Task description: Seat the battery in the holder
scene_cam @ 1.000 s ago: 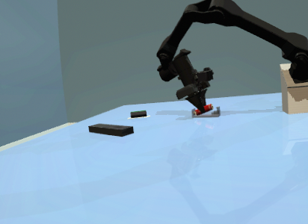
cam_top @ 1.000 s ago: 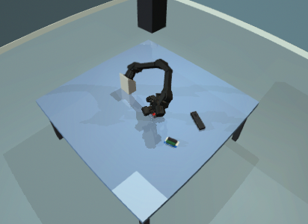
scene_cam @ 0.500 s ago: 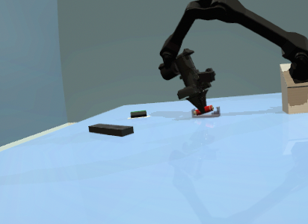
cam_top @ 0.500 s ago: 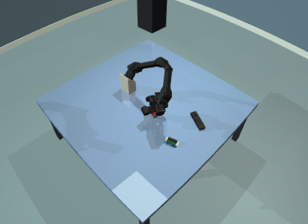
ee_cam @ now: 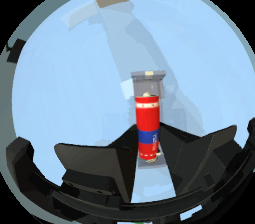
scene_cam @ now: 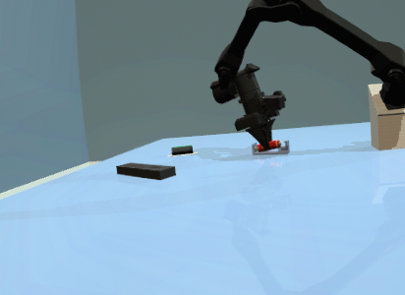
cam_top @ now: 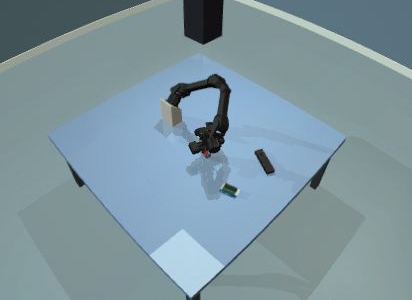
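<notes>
Blue table, gripper clamping battery in holder, mid-table.

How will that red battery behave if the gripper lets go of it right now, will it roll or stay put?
The battery is a round cylinder, so on bare table it would likely roll. Here it sits lengthwise in the grey holder, whose walls should probably check that. It looks rigid and smooth, so it may slip in the gripper.
</notes>
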